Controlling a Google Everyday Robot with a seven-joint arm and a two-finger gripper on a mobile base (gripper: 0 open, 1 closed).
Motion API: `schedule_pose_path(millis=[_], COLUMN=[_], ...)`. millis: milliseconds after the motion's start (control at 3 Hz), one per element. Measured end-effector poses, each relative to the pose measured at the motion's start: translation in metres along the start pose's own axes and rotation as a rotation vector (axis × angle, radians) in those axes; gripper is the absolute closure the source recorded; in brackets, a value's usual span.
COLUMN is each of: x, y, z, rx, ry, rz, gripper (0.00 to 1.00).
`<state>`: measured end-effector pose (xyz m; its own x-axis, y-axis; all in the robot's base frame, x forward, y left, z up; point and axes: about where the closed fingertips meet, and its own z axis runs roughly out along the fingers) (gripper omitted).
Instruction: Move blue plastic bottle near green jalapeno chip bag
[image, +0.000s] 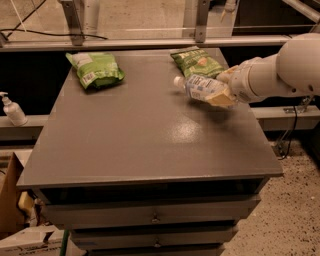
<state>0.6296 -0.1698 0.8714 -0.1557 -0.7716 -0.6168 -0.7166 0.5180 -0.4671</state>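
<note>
The blue plastic bottle (200, 87) is clear pale blue with a white cap and a printed label. It lies tilted in my gripper (223, 93), cap pointing left, held just above the grey table (150, 135). My gripper is shut on the bottle's base end and comes in from the right on a white arm (280, 72). The green jalapeno chip bag (196, 60) is olive green with a pale picture and lies at the table's back right, just behind the bottle.
A brighter lime-green bag (95, 69) with white patches lies at the back left of the table. A white pump bottle (13, 110) stands on a ledge to the left. Drawers (155, 216) sit under the tabletop. A metal rail runs behind.
</note>
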Motion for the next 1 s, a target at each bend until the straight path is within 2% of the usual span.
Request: schedule_pose_path(millis=[333, 667, 1000], x=[0.001, 0.001, 0.004], y=[0.002, 0.008, 0.009], z=[0.017, 0.031, 0.034], rx=[-0.011, -0.03, -0.031], ry=[-0.002, 0.002, 0.012], rz=[-0.001, -0.002, -0.006], gripper=[1.0, 0.82, 0.59])
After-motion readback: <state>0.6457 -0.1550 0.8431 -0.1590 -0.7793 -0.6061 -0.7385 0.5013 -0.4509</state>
